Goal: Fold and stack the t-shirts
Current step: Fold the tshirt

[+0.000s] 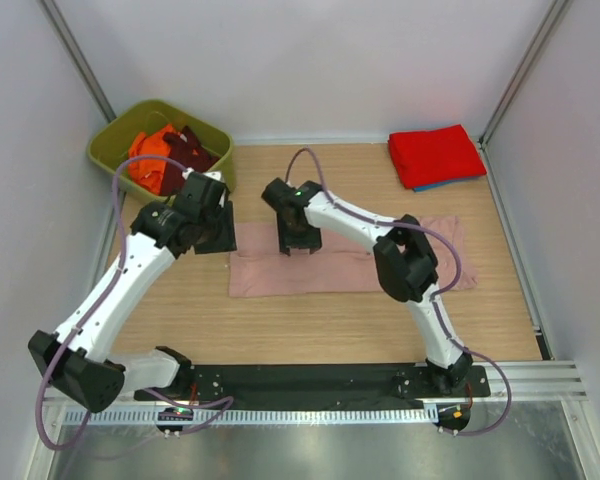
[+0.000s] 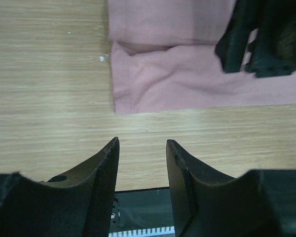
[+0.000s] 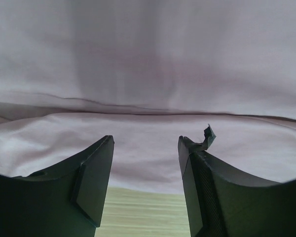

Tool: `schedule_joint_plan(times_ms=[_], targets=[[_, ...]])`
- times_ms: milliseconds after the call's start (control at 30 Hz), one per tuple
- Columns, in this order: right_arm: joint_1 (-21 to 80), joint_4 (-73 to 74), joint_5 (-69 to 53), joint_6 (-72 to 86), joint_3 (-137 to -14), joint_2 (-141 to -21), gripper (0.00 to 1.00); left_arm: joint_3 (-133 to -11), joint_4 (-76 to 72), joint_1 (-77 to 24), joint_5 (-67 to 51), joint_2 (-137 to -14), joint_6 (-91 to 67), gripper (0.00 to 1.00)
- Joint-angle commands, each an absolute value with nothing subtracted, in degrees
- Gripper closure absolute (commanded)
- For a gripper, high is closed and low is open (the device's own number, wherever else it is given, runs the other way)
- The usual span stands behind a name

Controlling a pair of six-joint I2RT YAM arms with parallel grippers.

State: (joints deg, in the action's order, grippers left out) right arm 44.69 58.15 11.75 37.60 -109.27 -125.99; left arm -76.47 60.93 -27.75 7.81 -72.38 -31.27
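Containers: we record one olive-green bin [image 1: 205, 125] at the far left corner of the desk [image 1: 330, 330]. It holds a crumpled orange shirt [image 1: 148, 158] with a maroon shirt [image 1: 190, 150] lying against it on the right. Both are unfolded and heaped.

Task items outside the bin: a dusty-pink shirt [image 1: 330, 270] lies flat across the middle of the desk as a long strip running left to right. The left wrist view shows its left end [image 2: 187, 74] doubled over, with a soft crease. At the far right corner a folded red shirt [image 1: 435, 152] sits on a blue shirt [image 1: 450, 182], of which only a thin edge shows.

Left pincer [image 1: 213, 245]: released, fingers apart with nothing between them [image 2: 142, 143]. It hangs over bare wood just off the left end of the pink shirt, near the bin.

Right pincer [image 1: 298, 245]: likewise released and empty [image 3: 145, 140]. It stands over the pink cloth [image 3: 148, 59] towards the strip's left half. A band of desk shows below its fingertips. A small torn flap [image 3: 208, 134] sticks up from the tip of one finger. We cannot tell whether the tips touch the cloth.

Obstructions: the right arm [image 1: 405, 262] crosses above the right half of the pink strip and hides part of it. The two pincers are near one another at the strip's left end. A black base rail [image 1: 310, 380] runs along the near edge.
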Motion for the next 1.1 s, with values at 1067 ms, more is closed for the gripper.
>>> schedule_joint_plan(times_ms=[1067], targets=[[44.94,68.64,18.98,51.15,-91.93,-104.59,0.21,-77.08,59.86,-29.97,6.87,-75.58,-24.35,0.52]])
